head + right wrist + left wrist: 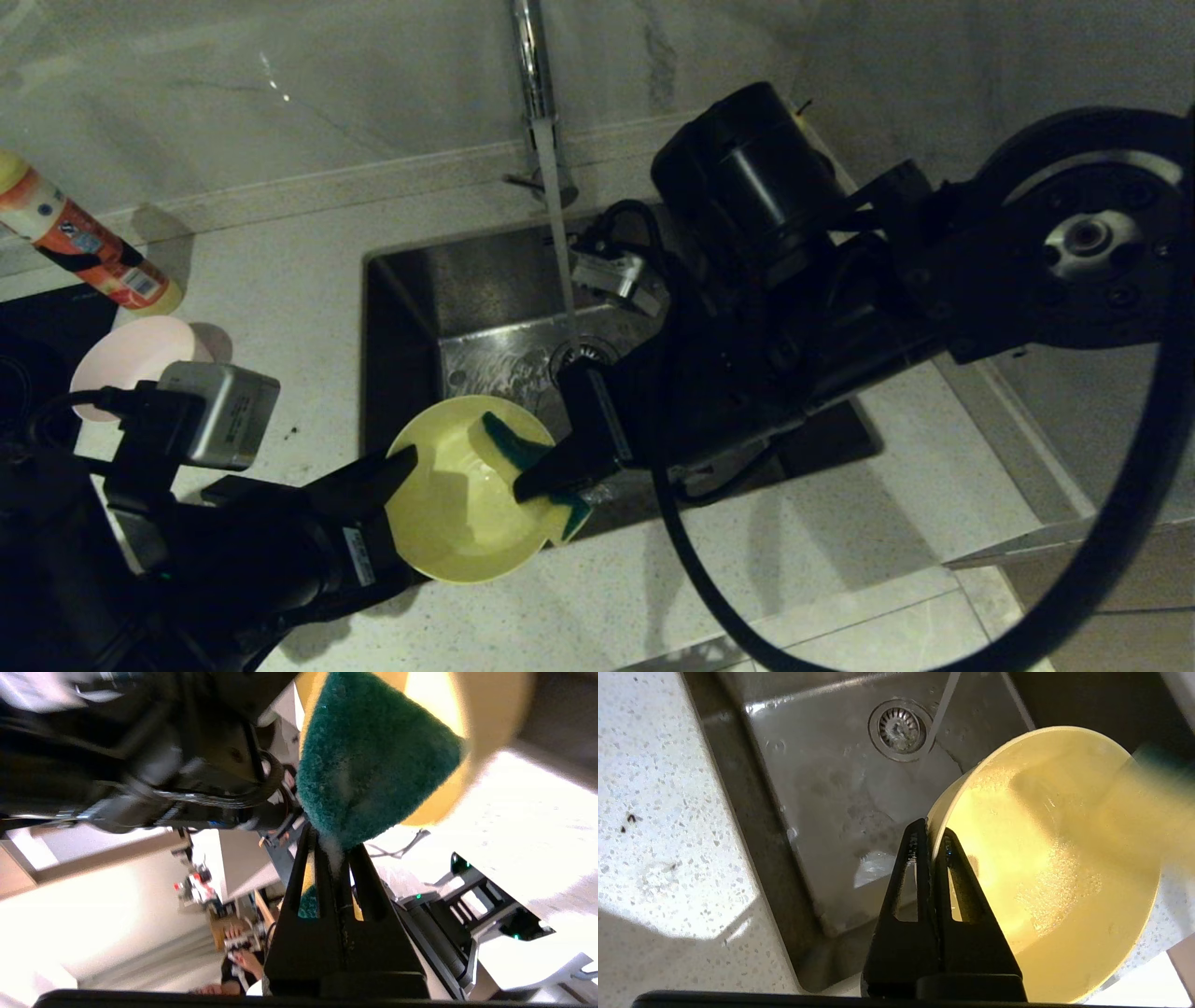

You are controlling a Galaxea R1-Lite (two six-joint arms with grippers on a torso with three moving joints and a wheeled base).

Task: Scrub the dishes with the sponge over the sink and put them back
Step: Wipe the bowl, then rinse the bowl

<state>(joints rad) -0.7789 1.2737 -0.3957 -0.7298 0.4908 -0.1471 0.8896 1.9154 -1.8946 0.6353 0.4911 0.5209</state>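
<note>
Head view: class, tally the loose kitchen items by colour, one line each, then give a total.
Yellow: 1, round plastic bowl
Pale pink: 1, round plastic bowl
Yellow and dark green: 1, rectangular sponge
Orange and white: 1, bottle
Total: 4

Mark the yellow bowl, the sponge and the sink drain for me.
yellow bowl [448, 523]: head view, inner wall.
sponge [373, 760]: right wrist view, green scouring face.
sink drain [899, 728]: left wrist view, strainer centre.

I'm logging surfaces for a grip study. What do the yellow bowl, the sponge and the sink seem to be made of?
Yellow bowl: looks like thin, smooth plastic, glossy where wet.
Sponge: yellow foam with a coarse, fibrous green scouring face.
Sink: likely stainless steel, grey with brushed reflections.
</note>
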